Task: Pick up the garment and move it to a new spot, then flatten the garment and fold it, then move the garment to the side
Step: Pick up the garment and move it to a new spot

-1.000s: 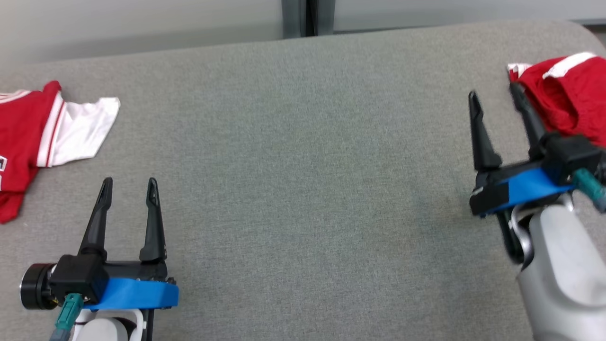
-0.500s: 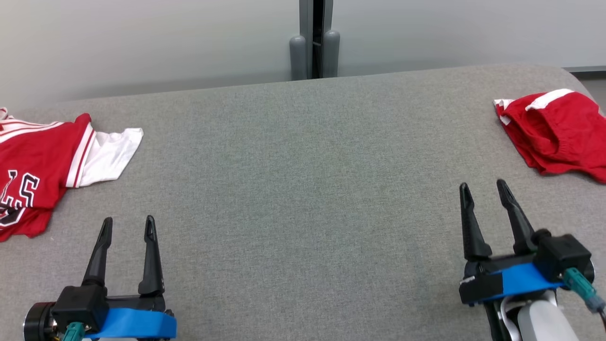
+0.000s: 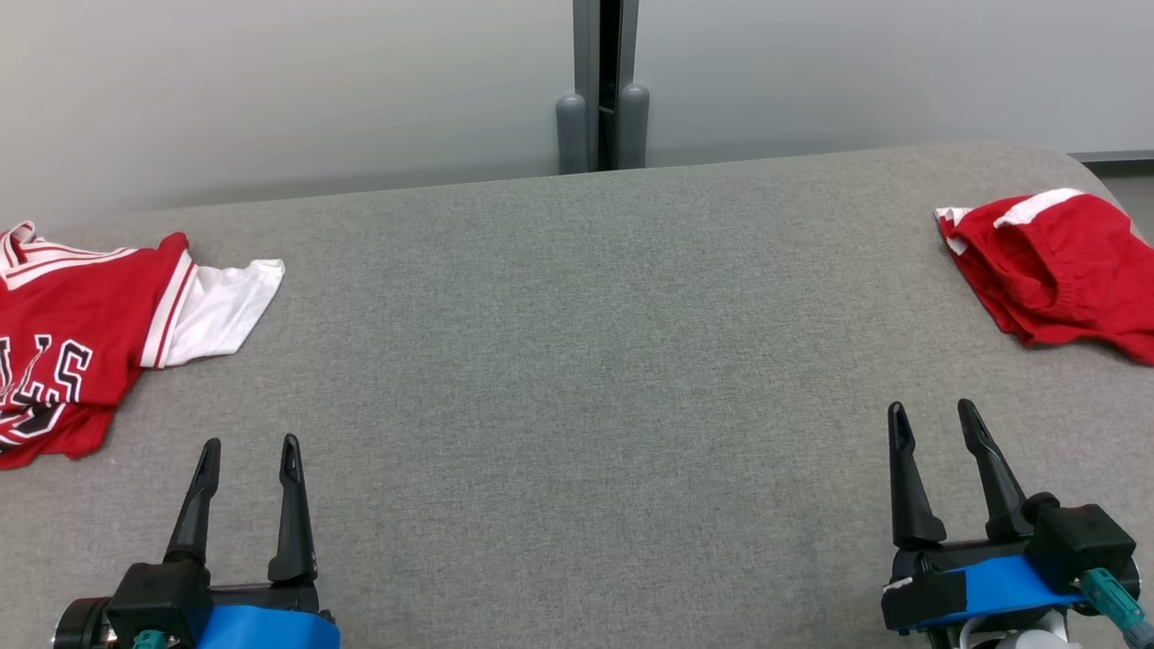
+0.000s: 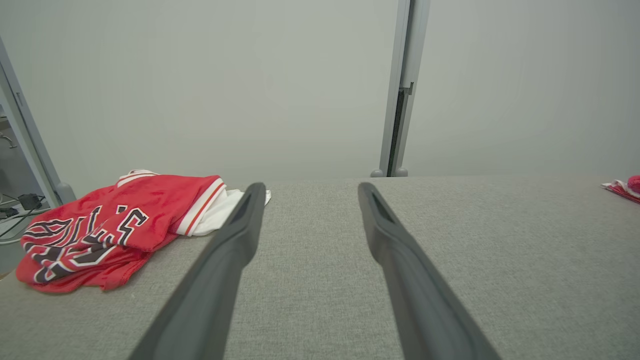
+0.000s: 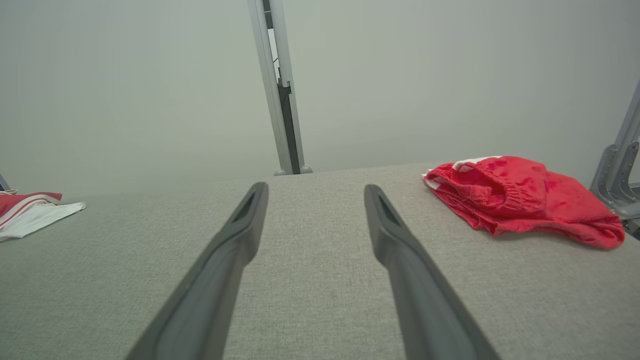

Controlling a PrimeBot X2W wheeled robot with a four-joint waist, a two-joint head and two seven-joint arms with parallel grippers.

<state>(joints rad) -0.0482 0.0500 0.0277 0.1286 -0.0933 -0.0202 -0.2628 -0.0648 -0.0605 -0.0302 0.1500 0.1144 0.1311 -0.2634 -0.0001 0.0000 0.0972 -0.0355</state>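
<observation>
A grey fabric tabletop (image 3: 577, 361) spans the head view, its far right corner rounded. Behind it stands a plain pale wall (image 3: 270, 90), split by an upright grey post (image 3: 602, 54) with a dark slot down its middle. Two rounded grey caps (image 3: 571, 131) flank the post's base, just beyond the tabletop's far edge. At the tabletop's left edge lies a rumpled red jersey (image 3: 81, 315) with black, white-edged lettering and a white sleeve (image 3: 221, 302) spread flat toward the middle. In the left wrist view, dark cables (image 4: 15, 210) show past the tabletop's left end. In the right wrist view, a grey metal frame (image 5: 617, 170) rises beyond the right end.
</observation>
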